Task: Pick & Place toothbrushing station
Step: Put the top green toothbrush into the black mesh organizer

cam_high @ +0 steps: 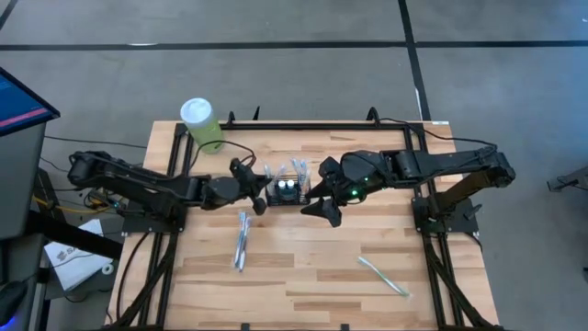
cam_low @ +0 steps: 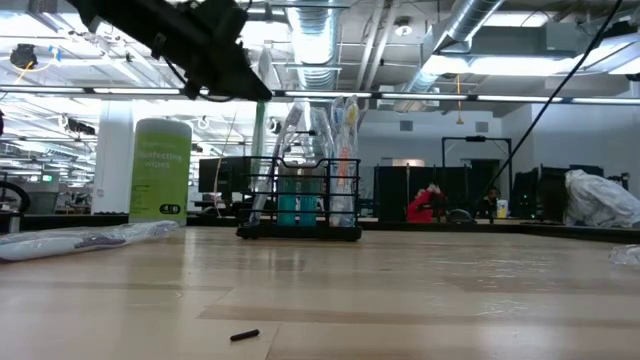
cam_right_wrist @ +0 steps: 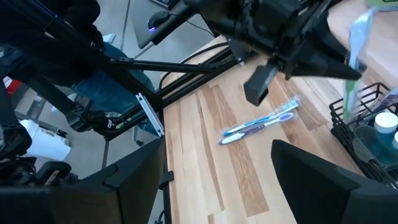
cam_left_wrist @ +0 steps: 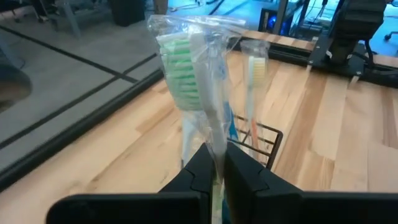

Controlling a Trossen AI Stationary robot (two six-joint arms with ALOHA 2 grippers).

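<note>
The toothbrushing station [cam_high: 289, 188], a small black wire caddy, stands upright on its base at the table's middle [cam_low: 300, 205] and holds wrapped toothbrushes and small bottles. My left gripper [cam_high: 260, 199] is at the caddy's left side, shut on a plastic-wrapped toothbrush with green bristles [cam_left_wrist: 185, 65]. My right gripper [cam_high: 323, 208] hovers open just right of the caddy with nothing between its fingers [cam_right_wrist: 217, 186]. Another wrapped toothbrush [cam_left_wrist: 254, 70] stands in the caddy [cam_left_wrist: 264, 140]. My left gripper pinches the wrapped toothbrush by its handle [cam_left_wrist: 216, 142], a short way below the bristled head, between its two fingers [cam_left_wrist: 199, 171]. The fingers come nearly level from the table's left and lie across the handle. The brush stands upright, head up; its lower end is hidden behind the fingers.
Two wrapped toothbrushes [cam_high: 242, 241] lie left of the table's middle, toward its near edge, and one [cam_high: 381, 276] lies near the right front. A green canister with a white lid [cam_high: 200, 124] stands at the far left corner. A small dark bit [cam_low: 245, 336] lies near the front edge.
</note>
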